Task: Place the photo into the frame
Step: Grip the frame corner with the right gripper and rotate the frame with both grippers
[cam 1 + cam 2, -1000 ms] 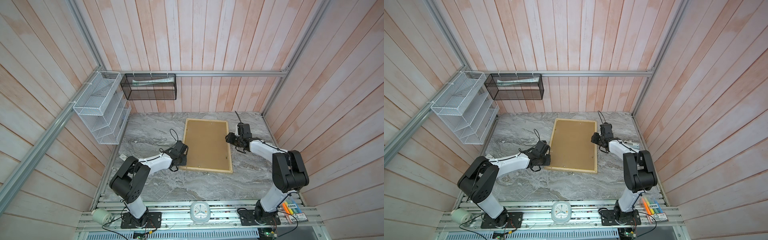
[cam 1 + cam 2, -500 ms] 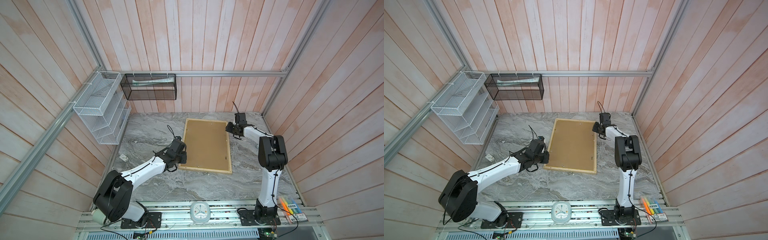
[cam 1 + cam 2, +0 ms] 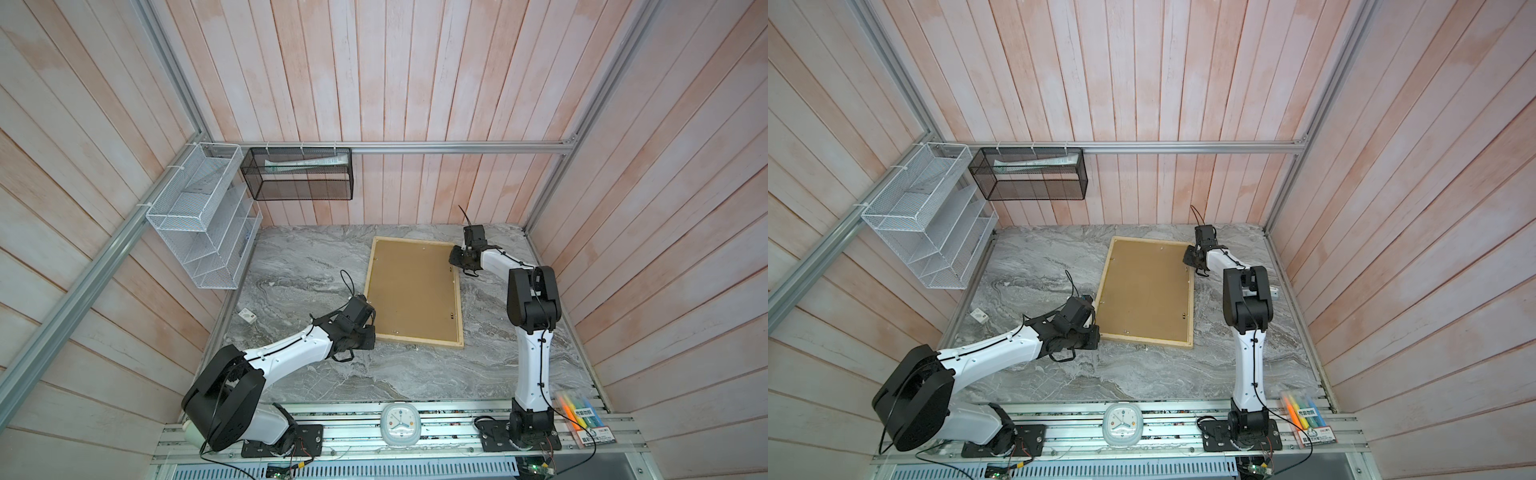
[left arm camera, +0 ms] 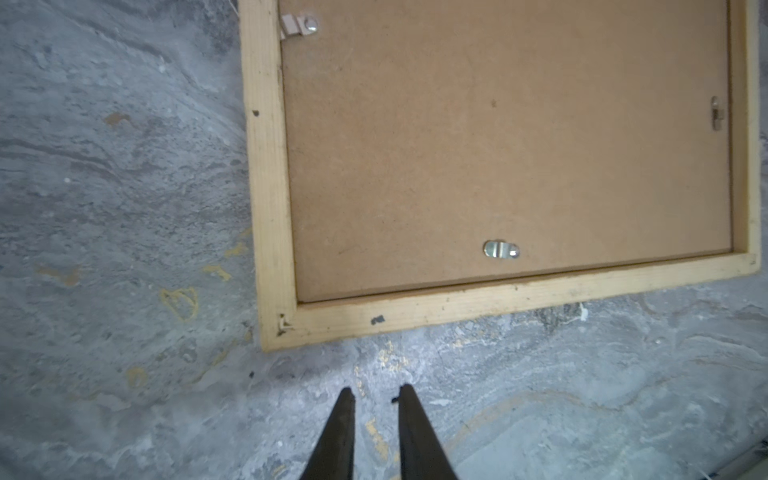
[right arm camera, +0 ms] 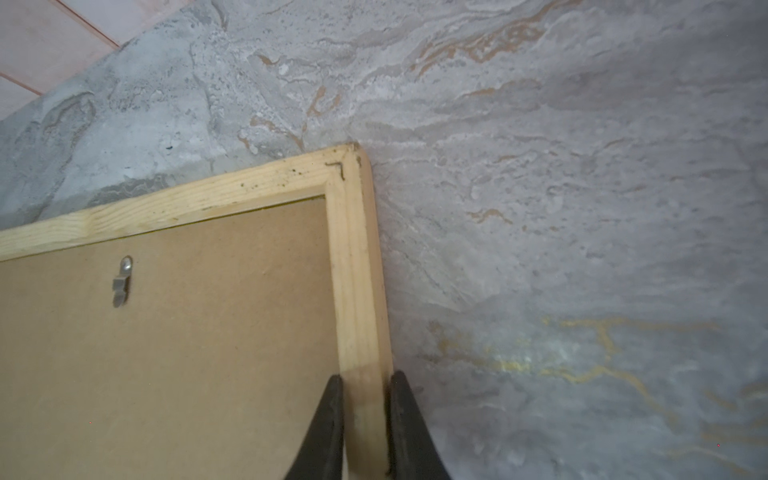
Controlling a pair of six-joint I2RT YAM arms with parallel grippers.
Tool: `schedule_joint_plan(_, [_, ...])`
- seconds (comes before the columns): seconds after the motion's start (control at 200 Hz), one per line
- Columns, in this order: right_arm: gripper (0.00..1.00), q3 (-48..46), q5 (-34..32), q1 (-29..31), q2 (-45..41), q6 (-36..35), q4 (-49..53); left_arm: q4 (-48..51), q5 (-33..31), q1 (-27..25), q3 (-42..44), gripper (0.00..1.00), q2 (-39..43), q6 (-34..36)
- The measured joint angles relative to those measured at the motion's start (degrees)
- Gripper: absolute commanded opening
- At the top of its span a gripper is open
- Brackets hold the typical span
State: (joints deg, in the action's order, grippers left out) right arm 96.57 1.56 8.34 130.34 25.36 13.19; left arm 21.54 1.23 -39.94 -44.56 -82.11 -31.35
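The frame (image 3: pixel 419 340) (image 3: pixel 1146 340) of pale wood lies face down on the grey marble table, with a brown backing board (image 3: pixel 413 286) in its recess. The photo is hidden. My right gripper (image 3: pixel 457 262) (image 3: pixel 1188 262) (image 5: pixel 365 380) is shut across the frame's right rail (image 5: pixel 357 291) close to the far right corner, one finger inside on the board and one outside. My left gripper (image 3: pixel 370 337) (image 3: pixel 1094 337) (image 4: pixel 376 392) hovers over bare table just off the frame's near-left corner (image 4: pixel 274 336). Its jaws stand a narrow gap apart with nothing between them.
Small metal turn clips (image 4: pixel 500 249) (image 5: pixel 121 282) sit along the board's edges. A white wire rack (image 3: pixel 199 232) and a black mesh basket (image 3: pixel 297 174) hang on the walls. A small white object (image 3: pixel 248 316) lies at the table's left edge; a clock (image 3: pixel 401 424) and markers (image 3: pixel 582 415) sit at the front.
My right gripper has moved toward the frame's far right corner and closed on its rail. My left arm has drawn back and its gripper slid along the left side toward the near-left corner.
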Motion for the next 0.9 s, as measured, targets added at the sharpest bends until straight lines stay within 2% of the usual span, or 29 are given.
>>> schedule_joint_plan(0.075, [0.03,-3.10,-0.07,-0.44,-1.66,1.66,-1.53,-0.28,0.44,0.00,0.00,0.22,-0.07,-0.39])
schedule_joint_plan(0.115, [0.02,-6.16,-0.11,-0.87,-3.32,3.34,-3.48,-0.35,0.50,0.00,0.00,0.25,-0.09,-0.59])
schedule_joint_plan(0.285, [0.01,-22.23,-0.57,-3.28,-12.57,11.39,-11.43,-0.52,0.02,0.00,0.00,0.36,-0.07,-2.10])
schedule_joint_plan(0.655, [0.00,-54.86,-1.27,-4.02,-33.11,26.05,-27.87,-1.57,-3.58,-0.68,0.00,0.48,-0.63,-6.54])
schedule_joint_plan(0.76, [0.09,-61.92,-0.70,-3.78,-37.81,29.79,-32.02,-2.21,-4.50,-1.29,0.00,0.49,-0.98,-8.15])
schedule_joint_plan(0.9, [0.24,-65.05,-0.13,-3.50,-39.93,32.72,-34.10,-3.76,-4.48,-1.88,0.50,0.49,-1.36,-9.84])
